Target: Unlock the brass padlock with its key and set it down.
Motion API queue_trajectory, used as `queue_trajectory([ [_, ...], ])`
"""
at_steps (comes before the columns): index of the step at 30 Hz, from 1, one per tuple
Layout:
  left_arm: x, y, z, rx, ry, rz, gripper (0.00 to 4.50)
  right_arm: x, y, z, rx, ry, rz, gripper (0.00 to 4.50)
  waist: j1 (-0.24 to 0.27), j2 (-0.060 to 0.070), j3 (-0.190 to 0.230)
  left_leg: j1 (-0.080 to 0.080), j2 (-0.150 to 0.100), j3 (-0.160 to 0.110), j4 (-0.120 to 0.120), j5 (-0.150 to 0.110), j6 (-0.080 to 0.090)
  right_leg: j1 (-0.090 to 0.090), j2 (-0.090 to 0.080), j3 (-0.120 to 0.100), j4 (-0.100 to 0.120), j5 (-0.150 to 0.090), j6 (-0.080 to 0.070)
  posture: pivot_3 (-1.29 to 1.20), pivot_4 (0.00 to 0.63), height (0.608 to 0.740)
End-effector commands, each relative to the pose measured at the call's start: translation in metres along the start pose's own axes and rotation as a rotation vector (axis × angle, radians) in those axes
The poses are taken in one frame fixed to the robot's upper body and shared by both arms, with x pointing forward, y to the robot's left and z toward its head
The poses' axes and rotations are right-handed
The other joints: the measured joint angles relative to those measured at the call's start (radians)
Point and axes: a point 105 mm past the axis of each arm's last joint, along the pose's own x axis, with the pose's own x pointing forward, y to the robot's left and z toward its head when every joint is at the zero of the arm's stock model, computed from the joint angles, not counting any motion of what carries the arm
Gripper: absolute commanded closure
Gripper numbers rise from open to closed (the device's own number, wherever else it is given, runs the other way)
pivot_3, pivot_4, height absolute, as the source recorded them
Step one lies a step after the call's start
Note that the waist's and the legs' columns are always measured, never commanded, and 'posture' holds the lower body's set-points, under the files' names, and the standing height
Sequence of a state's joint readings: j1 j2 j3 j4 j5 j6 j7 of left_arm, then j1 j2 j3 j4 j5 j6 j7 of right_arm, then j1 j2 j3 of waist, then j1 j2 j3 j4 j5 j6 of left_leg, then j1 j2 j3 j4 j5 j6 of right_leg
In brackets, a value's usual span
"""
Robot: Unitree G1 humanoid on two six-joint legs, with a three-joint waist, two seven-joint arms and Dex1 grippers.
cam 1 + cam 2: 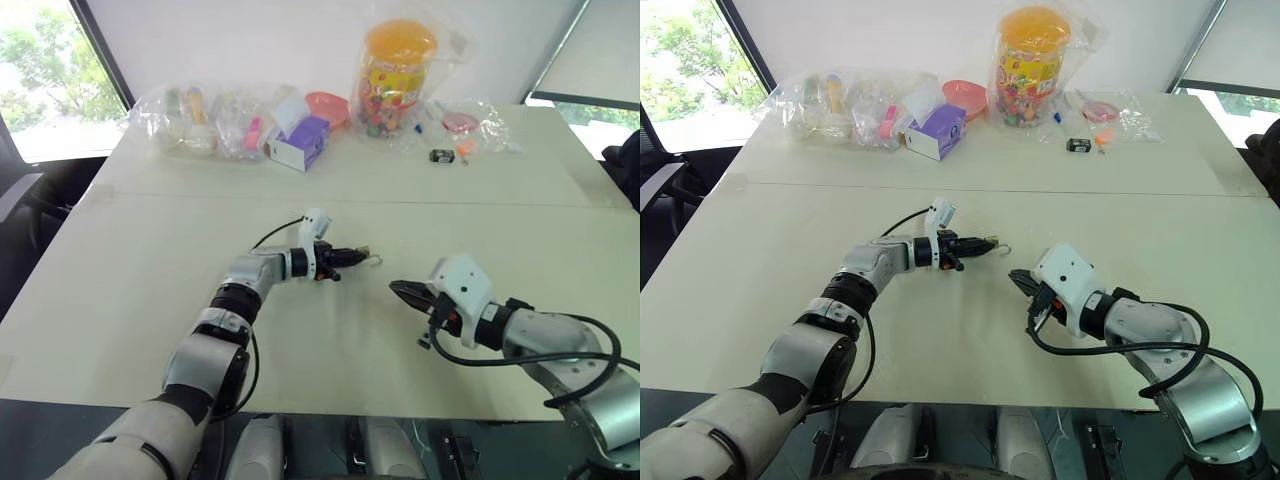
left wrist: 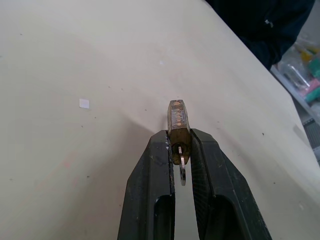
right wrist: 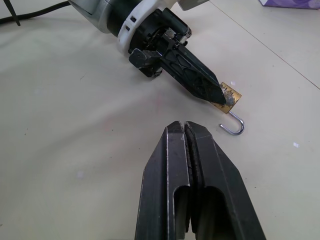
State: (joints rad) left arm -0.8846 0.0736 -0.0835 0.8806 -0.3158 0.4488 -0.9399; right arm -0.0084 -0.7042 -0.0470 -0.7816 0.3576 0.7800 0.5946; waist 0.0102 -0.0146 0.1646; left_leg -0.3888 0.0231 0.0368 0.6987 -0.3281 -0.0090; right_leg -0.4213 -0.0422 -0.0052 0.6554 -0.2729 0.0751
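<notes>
The left gripper (image 3: 220,94) is clamped on the brass padlock (image 3: 228,96), holding it just above the white table (image 1: 150,260) with the silvery shackle (image 3: 234,125) swung out as an open hook, while the right gripper (image 3: 186,131), fingers pressed together and empty, points toward it from nearby.

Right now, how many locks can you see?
1. The padlock is pinched in the left gripper, above the table, shackle swung open. More could be hidden in the bags at the back.
</notes>
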Motion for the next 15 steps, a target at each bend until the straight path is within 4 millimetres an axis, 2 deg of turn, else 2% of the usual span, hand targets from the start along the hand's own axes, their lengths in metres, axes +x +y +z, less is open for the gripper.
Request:
queue_trajectory([
  [1, -0.004, 0.000, -0.008, 0.043, 0.048, -0.009, 4.50, -0.001, 0.000, 0.009, -0.031, -0.032, -0.005, 4.46, 0.000, 0.000, 0.000, 0.000, 0.000, 0.000, 0.000, 0.000, 0.000, 0.000, 0.000, 0.000, 0.000, 0.000, 0.000, 0.00, 0.150, 0.740],
  [6, -0.006, -0.007, -0.014, 0.076, 0.090, -0.059, 4.50, 0.000, -0.002, 0.009, -0.038, -0.032, -0.010, 4.46, 0.000, 0.000, 0.000, 0.000, -0.001, 0.000, 0.000, 0.000, 0.000, 0.000, 0.000, 0.000, 0.000, 0.000, 0.000, 0.00, 0.150, 0.740],
  [7, -0.006, -0.008, -0.014, 0.071, 0.091, -0.067, 3.50, 0.000, -0.002, 0.009, -0.039, -0.032, -0.011, 4.50, 0.000, 0.000, 0.000, 0.000, 0.000, 0.000, 0.000, 0.000, 0.000, 0.000, 0.000, 0.000, 0.000, 0.000, 0.000, 0.00, 0.150, 0.740],
  [9, -0.008, -0.007, -0.014, 0.090, 0.097, -0.059, 2.68, 0.000, -0.002, 0.009, -0.040, -0.031, -0.012, 4.50, 0.001, 0.000, 0.000, 0.000, 0.000, 0.000, 0.000, 0.000, 0.000, 0.000, 0.000, 0.000, 0.000, 0.000, 0.000, 0.00, 0.150, 0.740],
  [14, -0.017, -0.004, -0.006, 0.092, 0.085, -0.046, 0.17, 0.001, -0.002, 0.009, -0.046, -0.028, -0.016, 4.50, -0.001, 0.000, 0.000, 0.000, 0.000, 0.000, 0.000, 0.000, 0.000, 0.000, 0.000, 0.000, 0.000, 0.000, 0.000, 0.00, 0.150, 0.740],
  [15, -0.021, -0.002, -0.004, 0.094, 0.083, -0.042, 0.17, 0.000, -0.002, 0.008, -0.048, -0.026, -0.016, 4.50, -0.002, 0.000, 0.000, 0.000, 0.000, 0.000, 0.000, 0.000, 0.000, 0.001, 0.000, 0.000, 0.000, 0.000, 0.000, 0.00, 0.150, 0.740],
])
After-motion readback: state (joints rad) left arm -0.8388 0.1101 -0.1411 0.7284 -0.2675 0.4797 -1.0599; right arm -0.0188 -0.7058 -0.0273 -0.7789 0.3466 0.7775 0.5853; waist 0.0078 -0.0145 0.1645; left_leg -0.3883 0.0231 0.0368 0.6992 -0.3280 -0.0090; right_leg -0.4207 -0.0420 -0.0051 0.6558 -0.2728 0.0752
